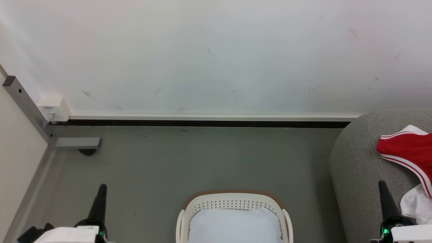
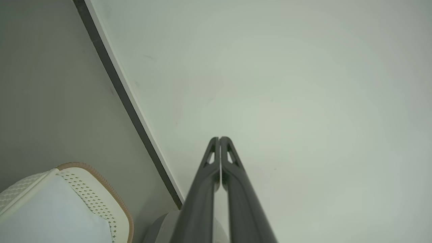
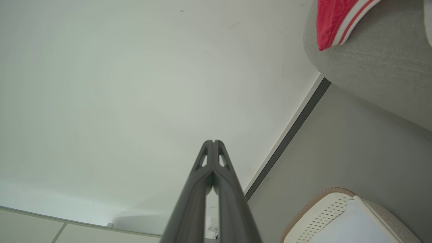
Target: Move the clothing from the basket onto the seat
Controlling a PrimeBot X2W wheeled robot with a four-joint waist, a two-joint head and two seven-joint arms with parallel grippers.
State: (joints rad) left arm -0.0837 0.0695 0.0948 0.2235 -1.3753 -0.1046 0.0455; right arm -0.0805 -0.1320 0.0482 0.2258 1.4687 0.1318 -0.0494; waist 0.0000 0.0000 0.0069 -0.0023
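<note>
Floor [image 1: 312,202] between basket [image 1: 233,203] and seat [image 1: 357,162]

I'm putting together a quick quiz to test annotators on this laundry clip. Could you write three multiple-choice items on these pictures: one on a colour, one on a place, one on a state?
1. What colour is the rim of the basket?
A) brown
B) blue
C) black

2. Where does the red garment lie?
A) inside the basket
B) on the grey sofa
C) on a chair

3. How does the left claw stand?
A) spread wide
B) clamped on a hanger
C) shut, holding nothing

Answers:
1 A: a brown band runs along the top of the off-white perforated wall.
2 B: the head view shows it on the sofa's top, apart from the basket.
3 C: in the left wrist view its tips meet with nothing between them.
</note>
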